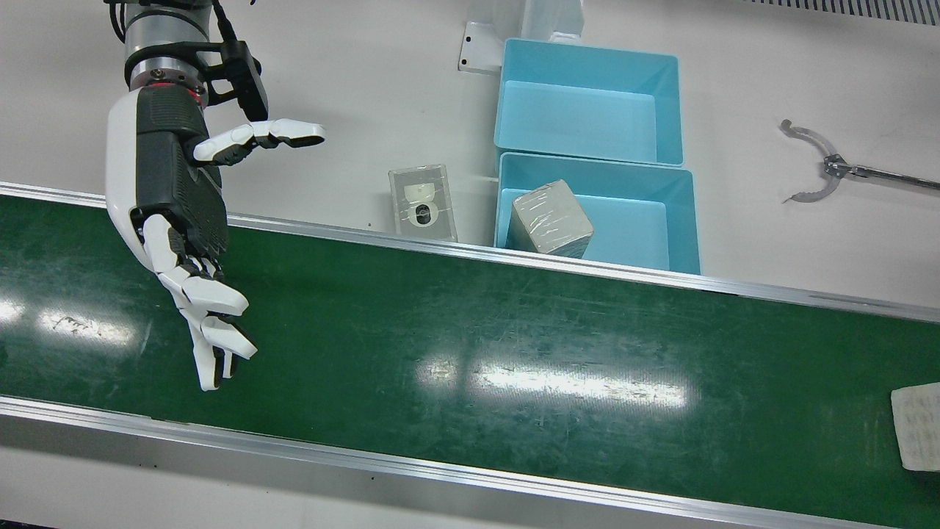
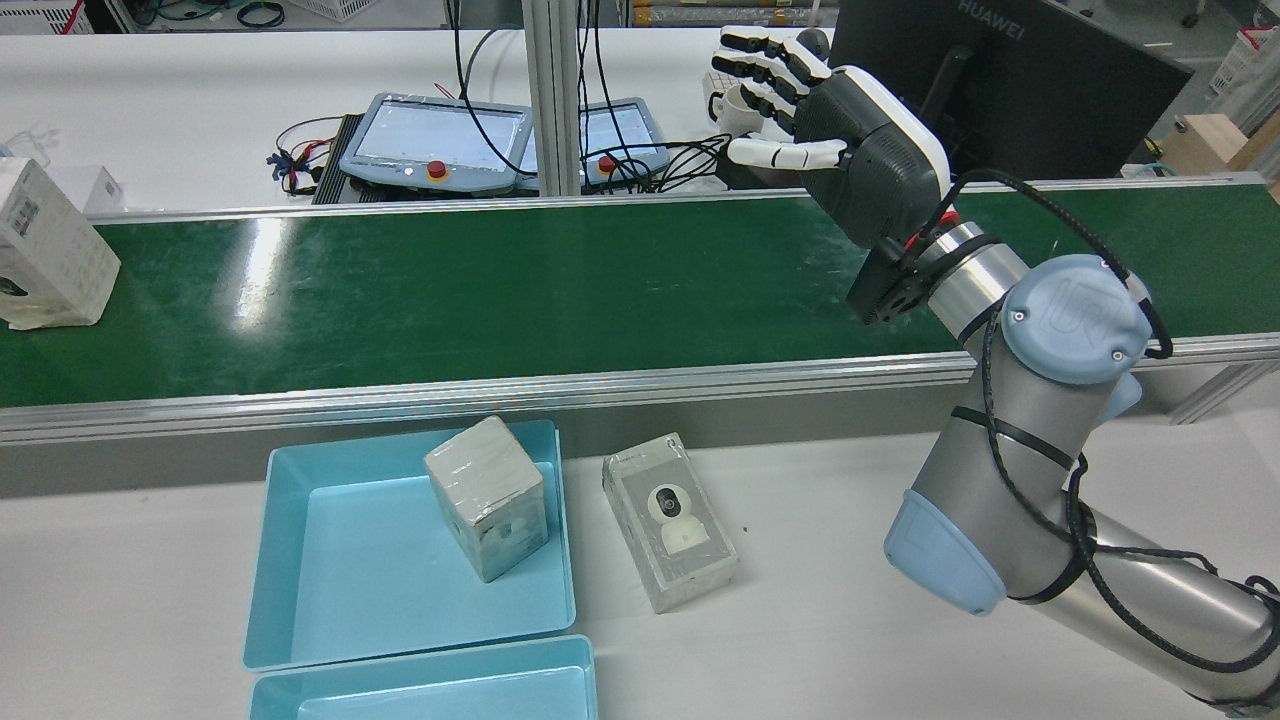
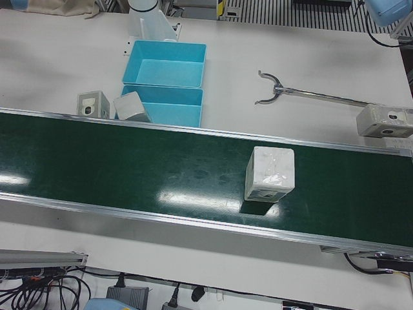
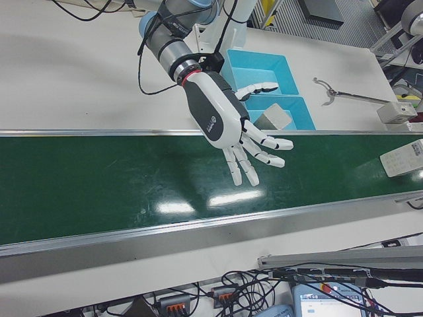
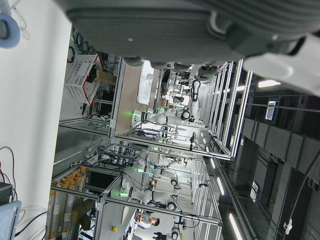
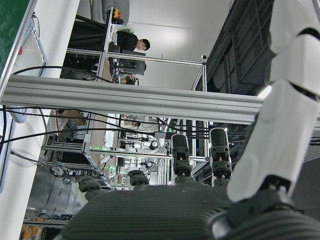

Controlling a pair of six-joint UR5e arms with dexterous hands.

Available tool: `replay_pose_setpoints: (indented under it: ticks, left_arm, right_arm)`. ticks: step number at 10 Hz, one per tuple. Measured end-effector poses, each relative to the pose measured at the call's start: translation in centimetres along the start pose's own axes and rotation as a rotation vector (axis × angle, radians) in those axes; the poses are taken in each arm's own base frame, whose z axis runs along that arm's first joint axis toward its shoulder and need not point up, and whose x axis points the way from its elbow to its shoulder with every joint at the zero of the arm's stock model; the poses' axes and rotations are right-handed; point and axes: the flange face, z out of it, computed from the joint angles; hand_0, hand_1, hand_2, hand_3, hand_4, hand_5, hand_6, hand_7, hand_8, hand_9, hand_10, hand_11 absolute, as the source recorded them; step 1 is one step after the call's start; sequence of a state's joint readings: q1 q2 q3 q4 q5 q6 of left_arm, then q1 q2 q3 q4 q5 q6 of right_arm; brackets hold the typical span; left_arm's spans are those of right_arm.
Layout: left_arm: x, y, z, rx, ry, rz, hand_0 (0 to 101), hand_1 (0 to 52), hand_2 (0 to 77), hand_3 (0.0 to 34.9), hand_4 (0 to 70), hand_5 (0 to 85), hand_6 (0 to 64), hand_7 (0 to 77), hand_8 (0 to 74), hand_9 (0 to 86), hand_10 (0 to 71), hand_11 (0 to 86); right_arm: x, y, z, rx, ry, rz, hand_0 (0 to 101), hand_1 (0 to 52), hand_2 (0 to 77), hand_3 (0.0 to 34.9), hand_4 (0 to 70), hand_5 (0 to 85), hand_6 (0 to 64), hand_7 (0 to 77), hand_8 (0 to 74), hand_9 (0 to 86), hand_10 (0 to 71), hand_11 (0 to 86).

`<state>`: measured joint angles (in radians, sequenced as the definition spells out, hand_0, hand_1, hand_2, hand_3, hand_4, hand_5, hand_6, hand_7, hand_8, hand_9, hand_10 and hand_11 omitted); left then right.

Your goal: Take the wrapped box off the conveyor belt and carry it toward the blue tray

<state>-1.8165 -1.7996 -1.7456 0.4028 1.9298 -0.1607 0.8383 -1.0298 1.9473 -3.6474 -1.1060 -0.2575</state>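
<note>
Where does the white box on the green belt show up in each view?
Front view: white box, cut off at right edge.
Rear view: far left.
Left-front view: right of centre.
Right-front view: far right.
Hand views: not in either.
Shared landmark: blue trays beside the belt.

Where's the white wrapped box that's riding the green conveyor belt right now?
In the left-front view the white wrapped box stands upright on the green conveyor belt, right of centre. It is well clear of the blue trays and the open right robot hand.
</note>
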Motion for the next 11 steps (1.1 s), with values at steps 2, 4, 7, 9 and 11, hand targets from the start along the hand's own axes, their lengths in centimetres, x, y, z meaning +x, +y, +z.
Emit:
replay_pose_setpoints:
  ticks: [2, 4, 7, 9, 11]
  left_arm:
    - [0.00, 0.00, 0.00, 0.000, 0.000, 0.000, 0, 0.0, 1.1, 0.0, 0.5, 0.5, 0.5, 0.5, 0.5, 0.0, 0.0, 0.0]
    - [0.00, 0.00, 0.00, 0.000, 0.000, 0.000, 0, 0.0, 0.5, 0.0, 0.0, 0.5, 0.5, 0.5, 0.5, 0.0, 0.5, 0.0]
    - [0.00, 0.00, 0.00, 0.000, 0.000, 0.000, 0, 0.0, 1.1, 0.0, 0.5, 0.5, 0.5, 0.5, 0.5, 0.5, 0.0, 0.0]
    - [0.00, 0.00, 0.00, 0.000, 0.000, 0.000, 0, 0.0, 0.5, 0.0, 0.5, 0.5, 0.5, 0.5, 0.5, 0.0, 0.0, 0.0]
    - [0.00, 0.00, 0.00, 0.000, 0.000, 0.000, 0, 0.0, 1.1, 0.0, 0.5, 0.5, 0.5, 0.5, 0.5, 0.5, 0.0, 0.0]
  right_arm:
    - [0.27, -0.08, -0.08, 0.002, 0.005, 0.001, 41, 10.4, 15.8, 30.4, 6.5, 25.1, 0.0, 19.1, 0.0, 4.9, 1.6, 3.3]
    - [0.60, -0.05, -0.02, 0.002, 0.009, 0.003, 41, 10.4, 16.4, 30.5, 8.2, 25.6, 0.0, 19.1, 0.0, 4.9, 1.6, 3.3]
    - [0.99, 0.13, 0.13, 0.001, 0.012, 0.006, 41, 10.4, 17.5, 30.6, 8.7, 26.2, 0.0, 19.1, 0.0, 4.9, 2.2, 3.3]
    - [1.02, 0.29, 0.23, -0.002, 0.011, 0.007, 42, 10.4, 17.5, 30.5, 8.7, 27.3, 0.0, 19.1, 0.0, 4.9, 2.2, 3.3]
    - [1.07, 0.41, 0.29, -0.004, 0.011, 0.009, 42, 11.5, 18.0, 30.7, 8.7, 27.3, 0.0, 19.6, 0.0, 4.9, 2.2, 3.3]
